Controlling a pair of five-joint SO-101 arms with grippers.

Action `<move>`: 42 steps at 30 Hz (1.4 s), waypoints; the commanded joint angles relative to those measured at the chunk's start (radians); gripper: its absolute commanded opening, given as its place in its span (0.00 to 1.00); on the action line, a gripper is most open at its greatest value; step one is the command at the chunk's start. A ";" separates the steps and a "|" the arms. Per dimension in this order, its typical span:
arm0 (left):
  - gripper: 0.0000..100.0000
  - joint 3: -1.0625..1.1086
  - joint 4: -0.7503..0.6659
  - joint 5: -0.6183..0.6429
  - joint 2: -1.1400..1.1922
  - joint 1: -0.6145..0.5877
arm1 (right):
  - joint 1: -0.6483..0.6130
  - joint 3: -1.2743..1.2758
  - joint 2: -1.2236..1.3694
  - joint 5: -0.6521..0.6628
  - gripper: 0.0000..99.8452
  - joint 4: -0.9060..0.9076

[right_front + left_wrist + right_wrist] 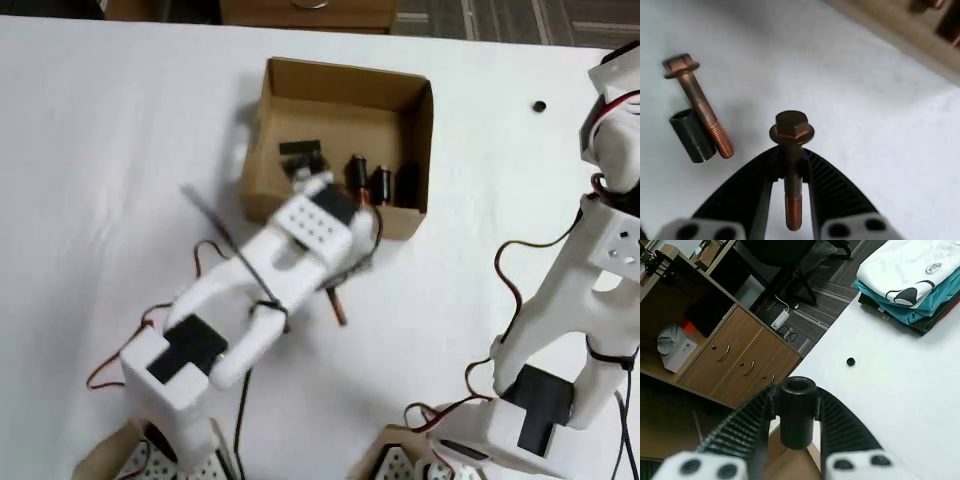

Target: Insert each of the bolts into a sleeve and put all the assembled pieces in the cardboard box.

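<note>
Bolt (792,165), copper-coloured, is pinched by its shank between the closed fingers of my left gripper (791,157), with the hex head poking out past the fingertips. It hangs above the white table (865,125).

My right gripper (796,402) is clamped around a black sleeve (796,415), its open bore facing the wrist camera. That arm is raised at the table's edge, well apart from the left one, so these two parts are not yet joined.

On the table just beside the left gripper lie a spare bolt (699,105) and a spare sleeve (691,136). They touch side by side, and the bolt is not inside the sleeve.

Farther on stands the box (415,130), open at the top. Several dark pieces (382,183) sit along its inner wall. They look like finished assemblies, though I cannot count them surely.

Far across the table lies a small black bit (850,361). I cannot tell what it is.

My judgement is that the task is more than half done. What is left is to thread the held pair together and box it, then do the same with the spare pair.
</note>
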 commanded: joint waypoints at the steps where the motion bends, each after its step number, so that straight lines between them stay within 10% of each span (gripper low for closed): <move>1: 0.02 -0.249 0.157 -0.058 -0.020 -0.068 | -0.010 -0.048 -0.015 0.012 0.02 -0.018; 17: 0.02 -0.711 0.316 -0.522 -0.275 -0.219 | -0.099 -0.049 -0.047 0.206 0.02 0.114; 42: 0.02 -0.203 0.269 -0.850 -1.085 -0.249 | -0.656 0.212 -0.564 0.367 0.02 0.357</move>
